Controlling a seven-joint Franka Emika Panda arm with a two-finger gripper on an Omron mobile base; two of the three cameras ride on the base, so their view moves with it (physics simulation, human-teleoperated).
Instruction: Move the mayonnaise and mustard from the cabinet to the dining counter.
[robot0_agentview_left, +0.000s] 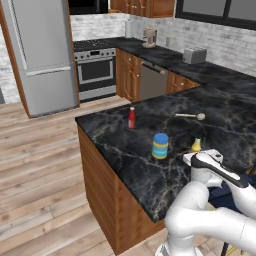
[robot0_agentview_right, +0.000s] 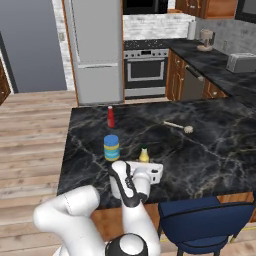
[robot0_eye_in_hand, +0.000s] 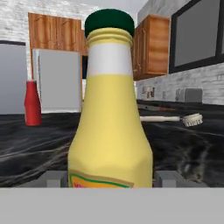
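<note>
**Mustard upright on the dining counter, gripper right behind it**

Nearest the base, the white arm bends up and reaches forward over the near edge of the dining counter (robot0_agentview_left: 135, 165), its black white-veined top carried on a brown slatted base. The gripper (robot0_agentview_right: 148, 171) sits level at the counter's edge, directly behind the mustard (robot0_agentview_right: 144, 154). In the hand view the mustard (robot0_eye_in_hand: 110, 109) stands upright and very close, yellow with a dark green cap and the top of an orange label, between two grey finger tips (robot0_eye_in_hand: 53, 178) that show on either side of its base. Whether the fingers press on the bottle or stand just clear of it cannot be told.

Just to the left of the mustard, a little apart from it, stands the mayonnaise (robot0_agentview_left: 160, 145), a squat jar with a blue lid, also upright on the marble.

Further across the top stands a slim red bottle (robot0_agentview_left: 132, 118), and to the right of it lies a pale brush (robot0_agentview_left: 190, 116) on its side.

Beyond the island are the stove (robot0_agentview_left: 95, 70), a steel fridge (robot0_agentview_left: 42, 55), and a toaster (robot0_agentview_left: 194, 55) on the far counter.
</note>
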